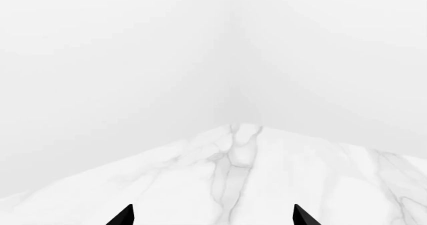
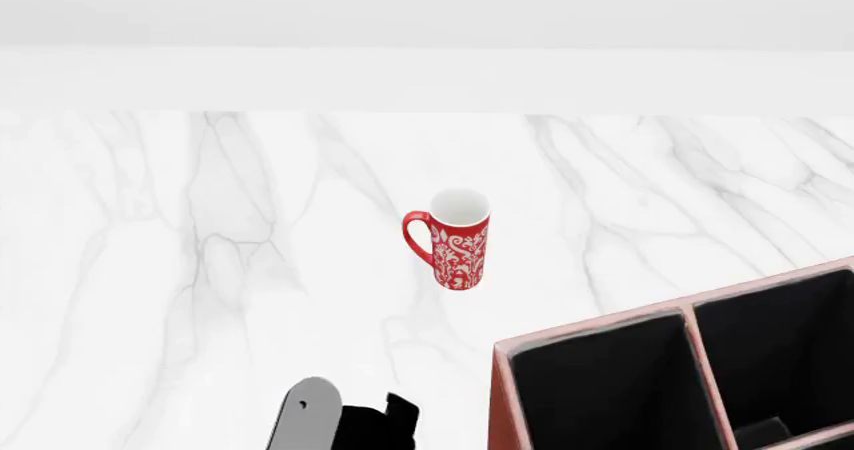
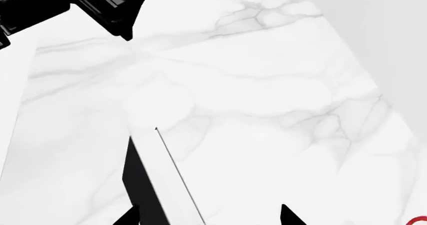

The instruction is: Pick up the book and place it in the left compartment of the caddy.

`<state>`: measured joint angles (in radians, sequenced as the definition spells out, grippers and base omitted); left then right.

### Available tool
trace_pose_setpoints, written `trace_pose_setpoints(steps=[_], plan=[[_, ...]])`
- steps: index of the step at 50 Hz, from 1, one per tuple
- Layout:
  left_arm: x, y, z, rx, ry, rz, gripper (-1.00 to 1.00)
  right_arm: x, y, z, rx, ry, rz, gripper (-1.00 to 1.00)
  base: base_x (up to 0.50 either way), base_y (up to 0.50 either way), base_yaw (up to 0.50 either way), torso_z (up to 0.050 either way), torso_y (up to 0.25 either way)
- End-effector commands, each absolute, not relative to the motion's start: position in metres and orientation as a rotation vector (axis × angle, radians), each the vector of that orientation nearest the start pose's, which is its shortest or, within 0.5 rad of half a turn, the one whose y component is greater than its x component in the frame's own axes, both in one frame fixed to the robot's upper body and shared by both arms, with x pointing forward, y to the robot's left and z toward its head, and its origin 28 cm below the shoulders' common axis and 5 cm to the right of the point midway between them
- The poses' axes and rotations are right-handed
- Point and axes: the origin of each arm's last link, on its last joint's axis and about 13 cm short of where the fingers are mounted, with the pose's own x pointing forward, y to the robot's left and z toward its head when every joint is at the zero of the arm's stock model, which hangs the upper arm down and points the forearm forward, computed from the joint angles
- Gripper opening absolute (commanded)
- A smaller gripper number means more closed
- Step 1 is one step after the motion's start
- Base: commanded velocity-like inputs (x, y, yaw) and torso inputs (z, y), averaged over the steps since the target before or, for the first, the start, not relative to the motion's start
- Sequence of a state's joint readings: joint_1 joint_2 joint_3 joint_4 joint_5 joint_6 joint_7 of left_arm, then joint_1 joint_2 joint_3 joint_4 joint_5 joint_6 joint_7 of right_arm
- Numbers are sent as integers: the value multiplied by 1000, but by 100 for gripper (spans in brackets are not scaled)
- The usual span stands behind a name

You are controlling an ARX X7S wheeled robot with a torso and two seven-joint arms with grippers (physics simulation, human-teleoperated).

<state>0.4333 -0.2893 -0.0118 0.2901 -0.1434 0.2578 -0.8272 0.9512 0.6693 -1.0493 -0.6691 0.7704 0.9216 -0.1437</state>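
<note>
- Book (image 3: 141, 185): shows only in the right wrist view, as a narrow black cover with a strip of white page edges beside it. It seems to stand on edge on the marble table (image 2: 200, 270), out of the head camera's sight.
- Handling, as a judgement: a thick hardcover should be stiff and fairly heavy, with smooth covers that could slide. Pinching across its thickness, cover to cover and near the middle, should stop it swinging.
- Right gripper (image 3: 207, 217): its dark fingertips stand well apart, clamping nothing. The book lies close to one tip, inside the gap or just ahead of it; whether they touch I cannot tell.
- Left gripper (image 1: 213, 216): its tips are also spread, with only bare marble between them.
- Caddy (image 2: 587, 330): sits at the near right of the head view. The left compartment (image 2: 601, 400), black-lined, looks empty in the part that shows.
- Red mug (image 2: 458, 240): upright mid-table, well apart from the caddy.
</note>
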Motion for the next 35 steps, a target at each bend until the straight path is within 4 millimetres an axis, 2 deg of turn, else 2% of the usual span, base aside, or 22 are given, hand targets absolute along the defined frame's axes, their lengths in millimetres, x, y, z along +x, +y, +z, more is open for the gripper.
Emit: trace_pose_setpoints(steps=[1,6,20,27,35], plan=[[115,261,29,67,-153,729,100,225,-72,160,-673,221,1153,100,0,0,0,0,0],[116,260,29,68,-154,727,100,226,-71,159,-664,204,1141,100,0,0,0,0,0],[115,261,29,68,-157,728,100,206,-64,150,-676,140,1277,100,0,0,0,0,0],[116,261,29,67,-156,728,100,208,-65,145,-667,155,1271,100,0,0,0,0,0],[116,261,28,68,-155,727,100,211,-71,127,-638,131,1214,100,0,0,0,0,0]])
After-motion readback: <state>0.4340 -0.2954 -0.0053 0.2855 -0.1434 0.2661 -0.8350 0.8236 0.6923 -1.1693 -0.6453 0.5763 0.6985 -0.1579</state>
